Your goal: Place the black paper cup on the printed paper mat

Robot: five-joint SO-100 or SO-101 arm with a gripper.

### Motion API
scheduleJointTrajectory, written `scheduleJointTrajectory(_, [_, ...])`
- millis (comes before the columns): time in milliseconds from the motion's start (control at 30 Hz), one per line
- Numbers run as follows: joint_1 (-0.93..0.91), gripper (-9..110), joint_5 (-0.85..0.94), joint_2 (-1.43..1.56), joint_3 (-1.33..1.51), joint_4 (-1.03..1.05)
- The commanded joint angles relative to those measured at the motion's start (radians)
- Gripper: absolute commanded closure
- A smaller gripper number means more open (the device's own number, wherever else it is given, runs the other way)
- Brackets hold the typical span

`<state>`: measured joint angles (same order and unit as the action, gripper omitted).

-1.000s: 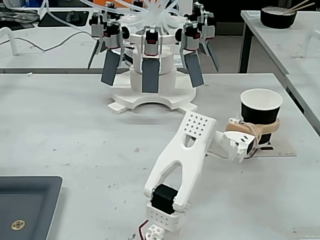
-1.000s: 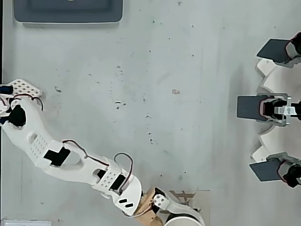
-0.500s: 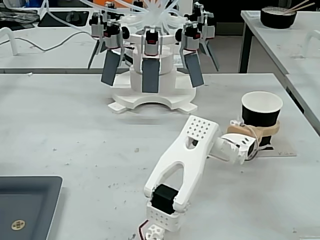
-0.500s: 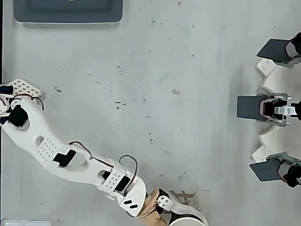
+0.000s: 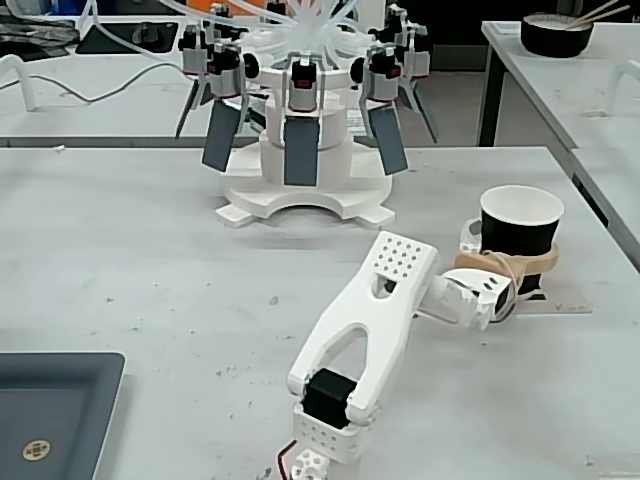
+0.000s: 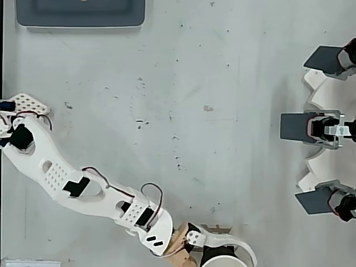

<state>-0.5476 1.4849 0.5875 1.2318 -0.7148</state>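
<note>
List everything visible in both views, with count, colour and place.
black paper cup: one, black with white rim, right side of the fixed view, upright, between the tool's fingers.
tray: one, dark grey, lower left of the fixed view.
bowl: one, black, with chopsticks, on the far right table.
white stand: one, white with grey paddles, at the table's back.
table: one, pale grey, speckled.
printed paper mat: not clearly visible.
arm: one, white.
tool: one, tan and white fingers around the cup.
</note>
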Motion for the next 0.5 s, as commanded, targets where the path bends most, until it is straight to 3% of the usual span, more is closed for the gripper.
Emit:
scheduleJointTrajectory(0, [-0.014,73,-0.009,0.026,-0.037,0.003])
scheduleJointTrajectory(467, [-0.075,55,-0.002,0.06,-0.014,0.02])
